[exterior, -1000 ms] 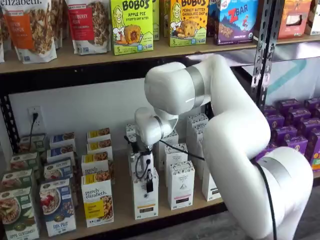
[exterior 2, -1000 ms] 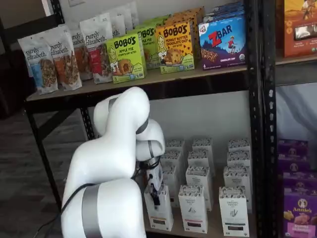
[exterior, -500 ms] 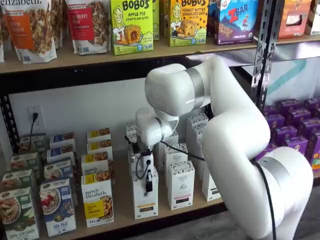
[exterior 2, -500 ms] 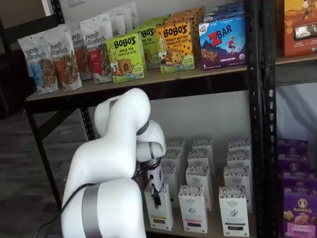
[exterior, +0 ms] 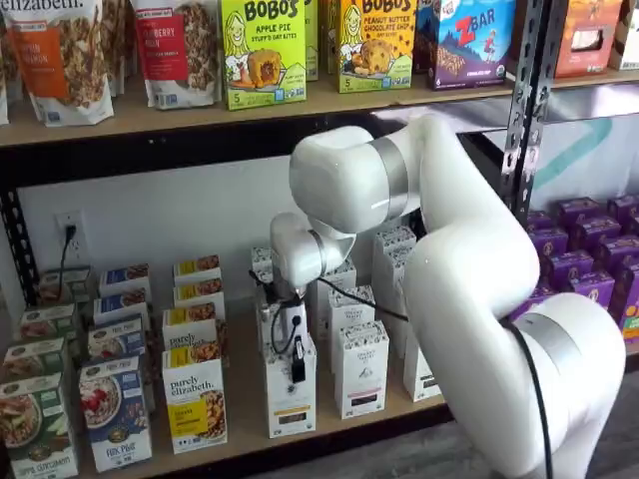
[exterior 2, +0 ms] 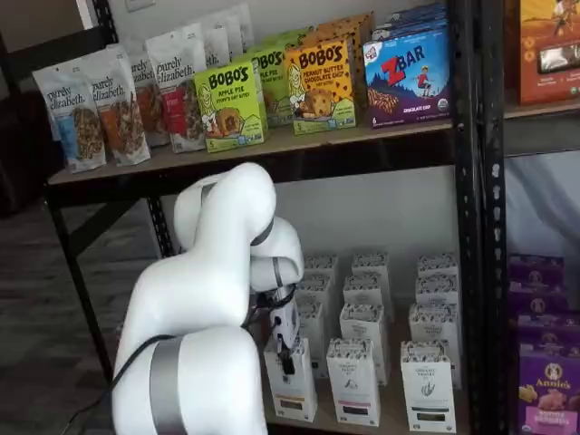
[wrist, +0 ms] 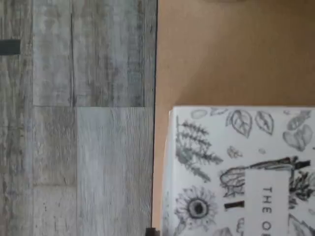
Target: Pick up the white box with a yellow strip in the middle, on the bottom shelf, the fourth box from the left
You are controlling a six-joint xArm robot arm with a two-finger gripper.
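Observation:
The white box (exterior: pixel 291 407) with a thin yellow strip stands at the front of the bottom shelf (exterior: pixel 245 399), and it also shows in the other shelf view (exterior 2: pixel 292 396). My gripper (exterior: pixel 297 375) sits right over its top. One black finger lies flat down the box's front face, and the other finger is hidden behind the box. The gripper (exterior 2: pixel 288 362) looks the same from the angled side, with no gap to be seen. In the wrist view the box's leaf-and-flower patterned top (wrist: pixel 241 172) lies close below on the wooden board (wrist: pixel 221 59).
Similar white cartons (exterior: pixel 360 369) stand just right of the box and in rows behind it. A yellow-and-white purely elizabeth box (exterior: pixel 195 399) stands to its left. Purple boxes (exterior: pixel 589 259) fill the neighbouring rack. Grey plank floor (wrist: pixel 74 123) lies beyond the shelf's front edge.
The arm has barely shifted. The black finger stays on the front of the white box, which stands in the same spot.

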